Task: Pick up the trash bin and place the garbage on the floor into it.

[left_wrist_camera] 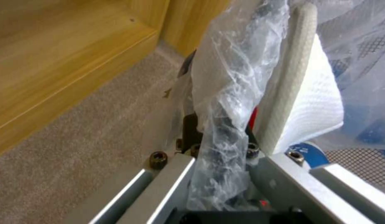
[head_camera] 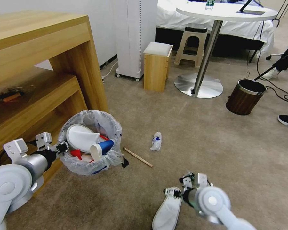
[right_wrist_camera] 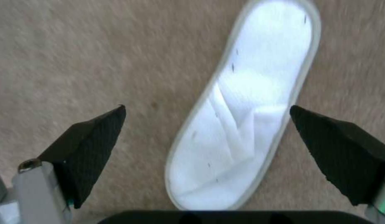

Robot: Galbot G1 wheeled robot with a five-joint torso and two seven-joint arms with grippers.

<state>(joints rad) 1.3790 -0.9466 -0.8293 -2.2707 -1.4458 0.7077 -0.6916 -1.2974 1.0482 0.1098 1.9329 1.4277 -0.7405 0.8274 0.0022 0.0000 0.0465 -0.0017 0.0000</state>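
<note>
- My left gripper (head_camera: 63, 148) sat at the lower left of the head view, clamped on the bagged rim of the trash bin (head_camera: 90, 142); in the left wrist view the crinkled plastic bag (left_wrist_camera: 225, 102) ran down between its closed fingers.
- My right gripper (head_camera: 177, 189) hung at the bottom centre of the head view, fingers (right_wrist_camera: 86, 146) spread wide and holding nothing, one on each side of a white slipper (right_wrist_camera: 242, 115) lying flat on the floor (head_camera: 214, 140).
- The bin was left of centre, just beside the wooden shelf unit (head_camera: 38, 73), with another slipper (head_camera: 81, 137), a blue cup (head_camera: 102, 148) and red scraps inside.
- A wooden stick (head_camera: 138, 157) lay on the carpet just right of the bin, and a crumpled plastic bottle (head_camera: 156, 141) near it.
- Farther off, at upper right, stood a brown wood-grain bin (head_camera: 244, 96) by the round table's base (head_camera: 198, 85).
</note>
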